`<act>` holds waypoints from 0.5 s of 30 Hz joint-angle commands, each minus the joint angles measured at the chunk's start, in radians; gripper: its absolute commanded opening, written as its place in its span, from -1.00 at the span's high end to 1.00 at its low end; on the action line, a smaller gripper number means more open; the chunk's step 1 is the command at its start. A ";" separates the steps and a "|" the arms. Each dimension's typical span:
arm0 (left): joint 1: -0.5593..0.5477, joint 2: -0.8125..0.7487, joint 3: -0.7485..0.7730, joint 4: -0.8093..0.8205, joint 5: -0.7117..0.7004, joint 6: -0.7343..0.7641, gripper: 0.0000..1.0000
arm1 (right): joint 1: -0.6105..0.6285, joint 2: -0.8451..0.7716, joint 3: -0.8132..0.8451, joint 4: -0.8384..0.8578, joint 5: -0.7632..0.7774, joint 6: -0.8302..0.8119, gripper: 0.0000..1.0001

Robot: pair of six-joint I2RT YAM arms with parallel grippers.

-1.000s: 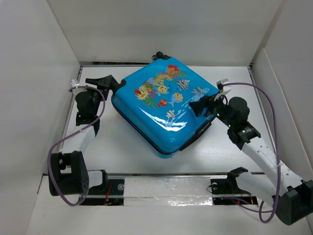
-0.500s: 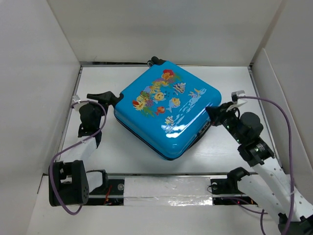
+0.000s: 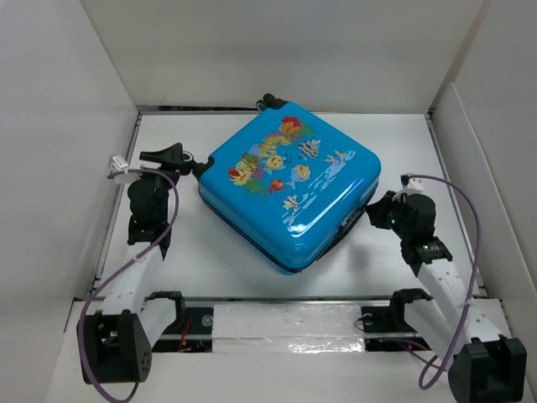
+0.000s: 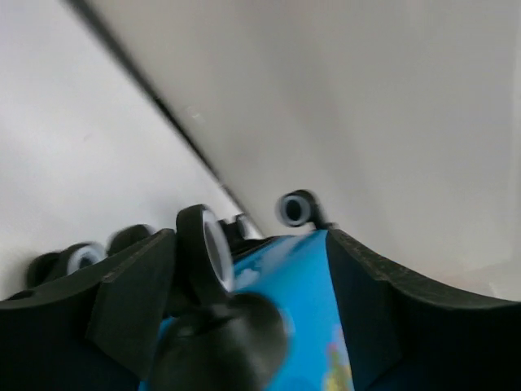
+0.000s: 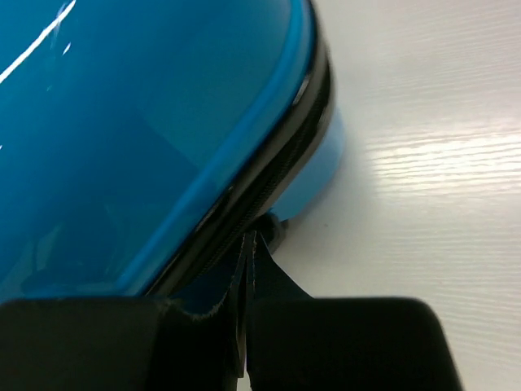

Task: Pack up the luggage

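Observation:
The luggage (image 3: 289, 189), a bright blue hard-shell case with a fish print, lies flat and closed in the middle of the table, wheels (image 3: 270, 102) at the far corner. My left gripper (image 3: 183, 158) is open at its left corner. In the left wrist view a black wheel (image 4: 203, 248) and blue shell (image 4: 301, 301) sit between the left gripper (image 4: 248, 236) fingers. My right gripper (image 3: 370, 215) is shut, its tips against the dark zip seam (image 5: 269, 179) on the case's right side. In the right wrist view a small dark piece sits at the right gripper (image 5: 248, 240) tips; I cannot tell if it is pinched.
White walls close in the table (image 3: 218, 252) at the back and left, and a slanted white panel (image 3: 478, 168) stands on the right. A taped bar (image 3: 285, 321) with the arm bases runs along the near edge.
My right gripper has come off the lid, dropped back to the case's right edge and shut. The case has turned slightly. My left gripper has opened a little wider.

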 commanded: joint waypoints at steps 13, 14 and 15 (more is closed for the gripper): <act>-0.531 -0.111 0.211 0.246 0.091 0.354 0.34 | 0.100 0.387 0.251 0.426 -0.109 0.024 0.95; -0.542 -0.110 0.218 0.247 0.091 0.353 0.34 | 0.100 0.417 0.274 0.426 -0.118 0.024 0.95; -0.542 -0.071 0.228 0.278 0.161 0.342 0.37 | 0.089 0.450 0.300 0.454 -0.126 0.021 0.95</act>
